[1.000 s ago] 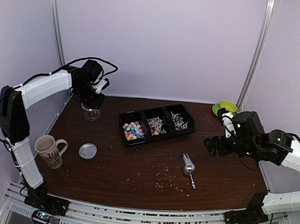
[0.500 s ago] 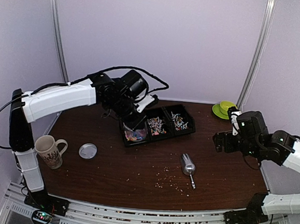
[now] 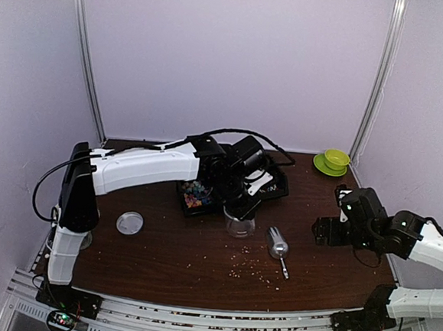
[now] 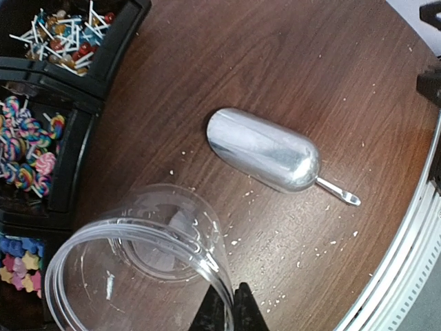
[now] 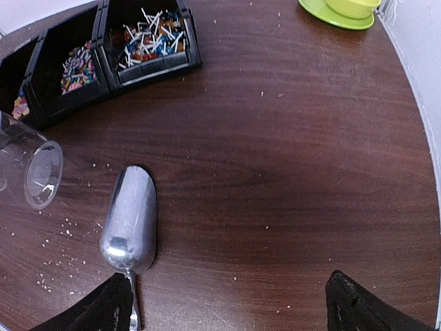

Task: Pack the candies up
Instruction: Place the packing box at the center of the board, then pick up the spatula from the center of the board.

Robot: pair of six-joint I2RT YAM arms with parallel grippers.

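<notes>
From where I stand, the left arm [image 3: 140,171] rises upright from its base at the near left corner. It bends at the top and stretches its long white link far across toward the middle of the surface [image 3: 160,256]. There its black wrist tips downward. The left end effector [image 3: 240,205] points down with its jaws pinched together on the rim of a clear jar [image 3: 239,227]. The right arm [image 3: 430,249] lies low along the right side, its forearm coming in leftward. The right end effector [image 3: 322,229] hangs well above the surface, holding nothing, its two fingers [image 5: 96,310] spread wide apart.
</notes>
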